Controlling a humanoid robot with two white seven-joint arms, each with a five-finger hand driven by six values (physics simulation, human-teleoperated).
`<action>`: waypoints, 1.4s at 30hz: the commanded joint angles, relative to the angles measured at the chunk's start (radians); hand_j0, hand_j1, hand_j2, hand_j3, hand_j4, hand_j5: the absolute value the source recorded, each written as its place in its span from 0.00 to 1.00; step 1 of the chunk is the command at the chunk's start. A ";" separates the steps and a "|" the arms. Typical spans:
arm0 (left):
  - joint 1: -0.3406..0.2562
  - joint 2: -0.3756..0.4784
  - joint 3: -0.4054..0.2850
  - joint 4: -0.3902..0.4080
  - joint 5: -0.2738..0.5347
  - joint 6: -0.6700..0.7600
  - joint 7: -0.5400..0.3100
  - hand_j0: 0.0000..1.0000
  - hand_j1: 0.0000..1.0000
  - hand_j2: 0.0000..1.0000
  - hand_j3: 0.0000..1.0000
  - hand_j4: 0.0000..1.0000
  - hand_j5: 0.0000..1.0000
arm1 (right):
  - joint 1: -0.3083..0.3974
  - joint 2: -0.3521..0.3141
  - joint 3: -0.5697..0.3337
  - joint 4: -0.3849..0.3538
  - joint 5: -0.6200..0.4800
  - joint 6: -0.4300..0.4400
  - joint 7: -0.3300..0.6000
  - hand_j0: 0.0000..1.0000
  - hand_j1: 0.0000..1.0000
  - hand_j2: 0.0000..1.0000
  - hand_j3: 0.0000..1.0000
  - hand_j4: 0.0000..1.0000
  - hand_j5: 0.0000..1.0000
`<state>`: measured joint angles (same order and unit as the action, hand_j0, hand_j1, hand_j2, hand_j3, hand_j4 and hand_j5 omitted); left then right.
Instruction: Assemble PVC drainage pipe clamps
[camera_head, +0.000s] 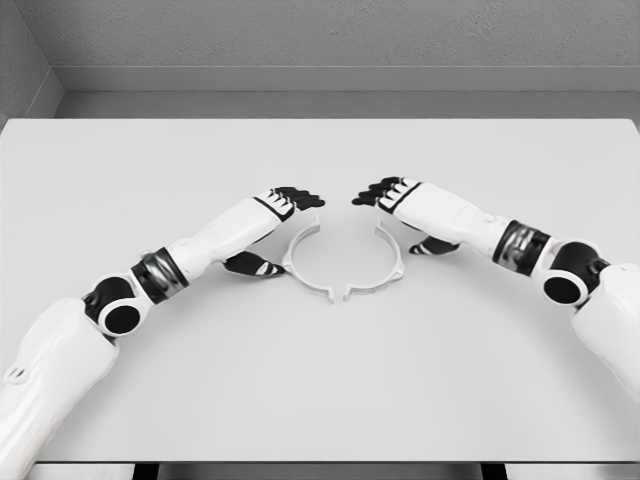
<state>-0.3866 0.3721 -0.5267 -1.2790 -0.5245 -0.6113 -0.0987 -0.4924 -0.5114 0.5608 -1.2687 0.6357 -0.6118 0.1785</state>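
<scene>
Two white curved clamp halves lie flat on the table (320, 380), together forming an open ring. The left clamp half (301, 259) runs from near my left fingertips down to a small tab at the front. The right clamp half (390, 262) mirrors it, and the two nearly meet at the front with a small gap; the top of the ring is open. My left hand (285, 200) hovers at the upper left of the ring, fingers extended, thumb low beside the left half. My right hand (388, 193) sits at the upper right, fingers extended, holding nothing.
The white table fills the view, with a grey wall behind its far edge. Both forearms stretch inward from the lower corners across the table.
</scene>
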 joint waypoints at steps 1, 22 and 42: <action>0.000 -0.005 0.001 0.000 0.001 0.000 0.001 1.00 1.00 1.00 1.00 1.00 1.00 | 0.000 0.010 0.005 0.002 -0.007 0.001 -0.001 1.00 1.00 1.00 1.00 1.00 1.00; -0.003 0.007 0.039 0.000 -0.003 0.000 0.001 1.00 1.00 1.00 1.00 1.00 1.00 | -0.060 0.030 0.005 0.077 -0.010 0.001 -0.008 1.00 1.00 1.00 1.00 1.00 1.00; -0.041 -0.019 0.016 0.073 -0.011 0.000 0.001 1.00 1.00 1.00 1.00 1.00 1.00 | 0.232 -0.223 -0.538 -0.101 -0.189 0.001 -0.010 1.00 1.00 1.00 1.00 1.00 1.00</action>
<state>-0.4280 0.3570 -0.5085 -1.2070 -0.5415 -0.6113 -0.0983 -0.2424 -0.7355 0.1039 -1.3255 0.4615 -0.6124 0.1718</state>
